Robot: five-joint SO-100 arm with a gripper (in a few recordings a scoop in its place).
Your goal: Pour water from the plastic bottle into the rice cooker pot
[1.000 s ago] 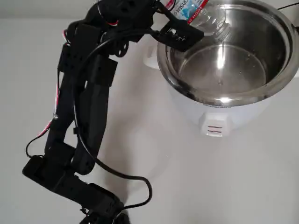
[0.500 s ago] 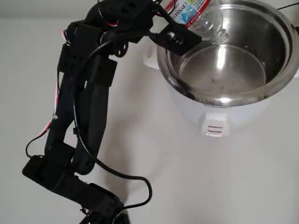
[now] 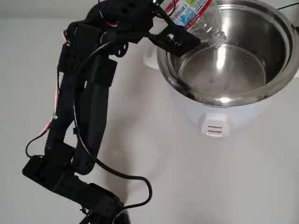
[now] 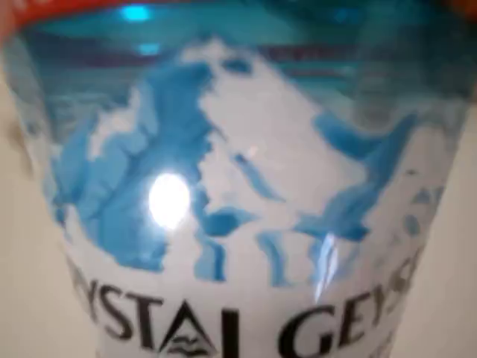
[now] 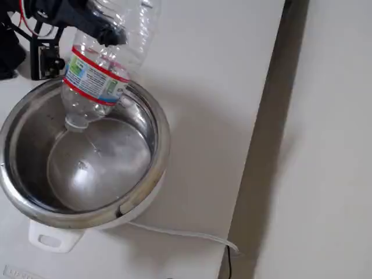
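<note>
Black gripper (image 3: 180,32) clenching plastic bottle (image 3: 198,16), tipping it mouth-down over rice cooker pot (image 3: 275,70). Thin stream falling into shiny steel bowl. White cooker body (image 3: 219,119) sitting on plain white table (image 3: 177,177); thin cord (image 5: 180,233) trailing toward edge.

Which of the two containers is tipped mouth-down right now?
The plastic bottle, held by the gripper above the rice cooker pot; the pot sits upright, mouth up.
</note>
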